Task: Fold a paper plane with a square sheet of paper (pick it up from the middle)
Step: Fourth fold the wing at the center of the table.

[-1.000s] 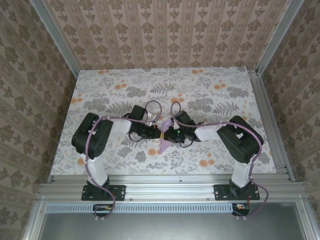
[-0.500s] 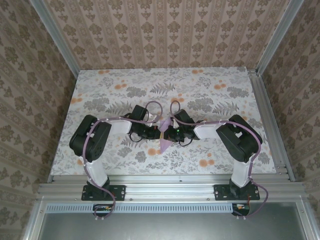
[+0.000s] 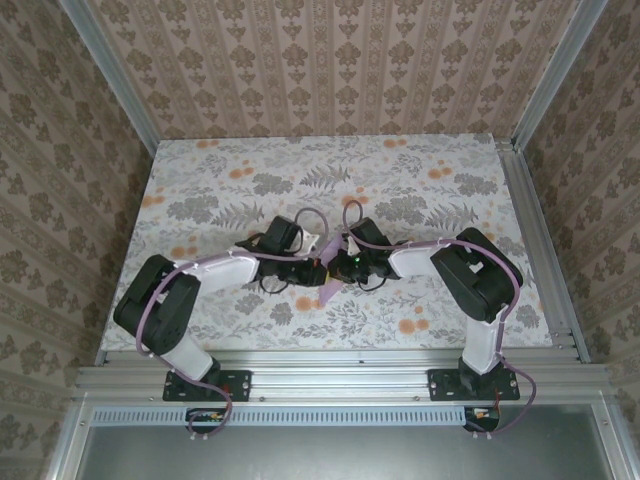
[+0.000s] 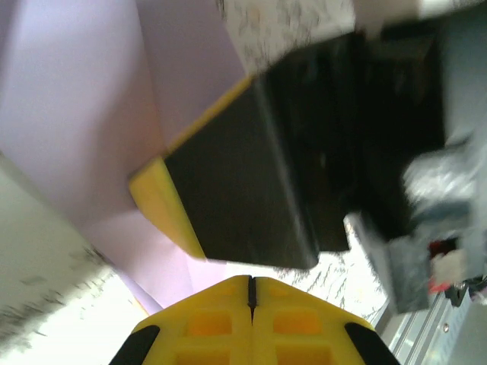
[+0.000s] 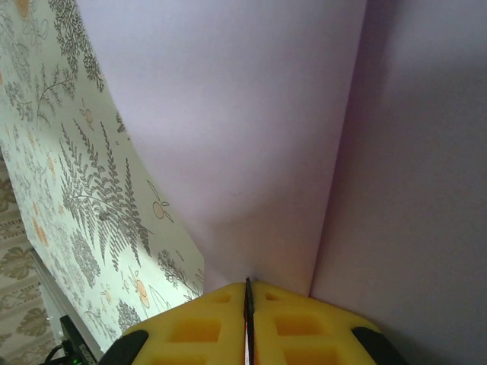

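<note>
**A:** What are the fingers of the right gripper (image 5: 247, 287) doing?
**B:** The yellow pads are almost together, pinching the folded lavender paper (image 5: 251, 114) right beside a crease.
**A:** And the left gripper (image 4: 251, 283)?
**B:** It is clenched but empty, raised beside the paper's edge. The right one's black-and-yellow finger (image 4: 243, 182) sits just above it.
**A:** Where is the paper overall?
**B:** It is between the two wrists at mid-table. Its pointed tip is toward the arm bases, and the floral tablecloth (image 3: 420, 180) is beneath it.
</note>
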Robot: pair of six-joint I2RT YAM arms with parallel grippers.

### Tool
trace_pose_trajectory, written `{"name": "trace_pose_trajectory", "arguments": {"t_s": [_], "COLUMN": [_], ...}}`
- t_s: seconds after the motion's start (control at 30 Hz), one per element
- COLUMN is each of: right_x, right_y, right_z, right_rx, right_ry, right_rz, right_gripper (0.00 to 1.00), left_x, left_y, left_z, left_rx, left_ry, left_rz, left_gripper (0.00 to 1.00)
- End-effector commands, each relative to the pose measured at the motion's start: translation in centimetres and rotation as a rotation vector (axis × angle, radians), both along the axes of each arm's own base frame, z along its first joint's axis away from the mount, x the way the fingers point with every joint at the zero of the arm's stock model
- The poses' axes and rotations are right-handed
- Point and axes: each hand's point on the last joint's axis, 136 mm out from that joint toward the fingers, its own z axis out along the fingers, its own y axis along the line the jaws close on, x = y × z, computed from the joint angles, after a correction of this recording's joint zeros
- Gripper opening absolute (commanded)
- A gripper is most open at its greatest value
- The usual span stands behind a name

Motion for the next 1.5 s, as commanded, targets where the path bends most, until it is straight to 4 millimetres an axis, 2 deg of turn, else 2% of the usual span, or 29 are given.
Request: {"name": "trace_pose_trajectory", "arguments": {"t_s": [0.0,0.13,0.37,0.63,1.1,1.47], "right_x": [-1.5,-1.7,-1.8,-1.3,2.8,5.8], "right_y": [-0.9,-1.1,-1.1,-1.0,-3.4,-4.0], "right_z": [-2.3,-2.5,-2.0,-1.2,0.2,0.4], "right_rx": [-0.031,-0.032,-0.029,-0.026,-0.179,-0.227], "right_ry": [0.096,0.102,0.094,0.067,-0.059,-0.091], "right_rz": [-0.018,-0.018,-0.013,-0.013,-0.167,-0.203], "right_gripper": [0.13,0.12,0.12,0.12,0.14,0.14], "left_x": [-0.7,-1.5,-1.5,-2.2,-4.5,-5.5], "left_y": [0.0,-0.1,0.2,2.1,5.5,6.2], "left_z": [-0.9,-2.1,-4.4,-6.1,-8.3,-8.3], "left_rx": [0.007,0.000,0.053,0.146,0.291,0.298], "left_ry": [0.015,0.030,0.042,0.040,0.059,0.062], "left_rz": [0.046,0.058,0.055,0.056,0.034,0.002], "left_gripper": [0.00,0.00,0.00,0.00,0.00,0.00]}}
